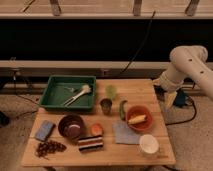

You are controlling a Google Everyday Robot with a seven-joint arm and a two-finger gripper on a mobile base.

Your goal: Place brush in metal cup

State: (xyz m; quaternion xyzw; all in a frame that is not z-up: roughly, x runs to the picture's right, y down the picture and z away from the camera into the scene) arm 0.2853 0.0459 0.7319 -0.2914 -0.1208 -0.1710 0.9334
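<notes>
Pincer (170, 101) right of table (142, 89) | brush (78, 96) well left, in tray (52, 91)

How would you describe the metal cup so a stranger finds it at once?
On the table, left of the pincer hanging beyond its right edge, find the green tray. Just right of its front corner stands the metal cup: small, dark grey, unlike the yellow-green cup behind it.
</notes>
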